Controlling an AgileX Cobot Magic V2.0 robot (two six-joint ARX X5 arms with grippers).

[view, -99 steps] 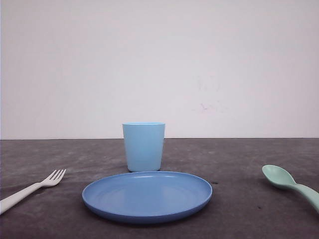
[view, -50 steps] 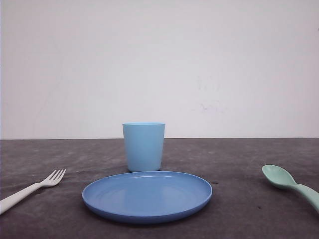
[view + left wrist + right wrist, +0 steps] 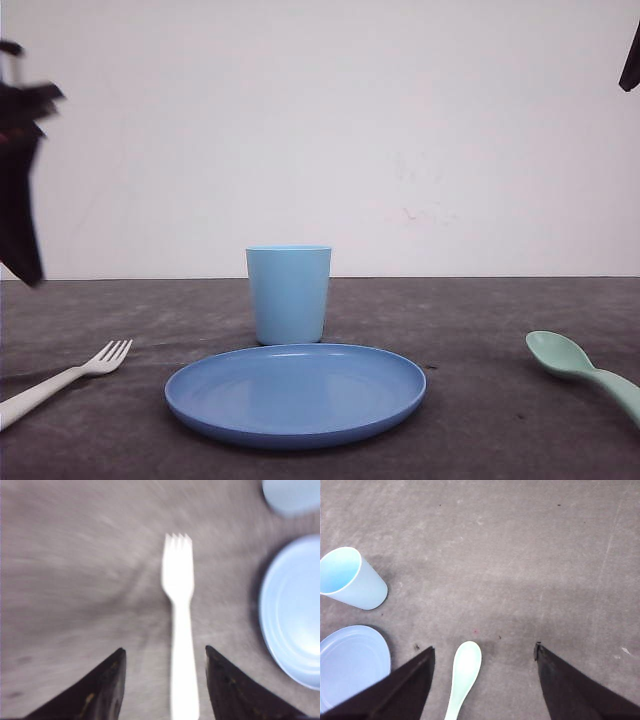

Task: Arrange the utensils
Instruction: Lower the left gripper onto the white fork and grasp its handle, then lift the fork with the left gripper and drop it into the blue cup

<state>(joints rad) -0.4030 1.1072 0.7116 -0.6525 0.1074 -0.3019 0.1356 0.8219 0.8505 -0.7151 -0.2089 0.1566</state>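
Observation:
The white fork (image 3: 60, 382) lies on the dark table at the front left, tines pointing away. The mint-green spoon (image 3: 575, 365) lies at the front right, bowl pointing away. My left gripper (image 3: 164, 651) hangs open above the fork (image 3: 180, 630), whose handle runs between the two fingers without touching them; this view is blurred. My right gripper (image 3: 484, 647) is open above the spoon (image 3: 465, 670), whose bowl lies between the fingers, nearer one of them. Dark parts of the left arm (image 3: 20, 170) and the right arm (image 3: 630, 60) show high at the front view's side edges.
A round blue plate (image 3: 295, 392) sits in the middle front, with a light blue cup (image 3: 288, 293) upright just behind it. The plate (image 3: 295, 615) lies close beside the fork, and both plate (image 3: 350, 660) and cup (image 3: 352, 580) lie beside the spoon.
Dark parts of both arms have come into the front view at its upper left and upper right edges. Fork, spoon, plate and cup have not moved.

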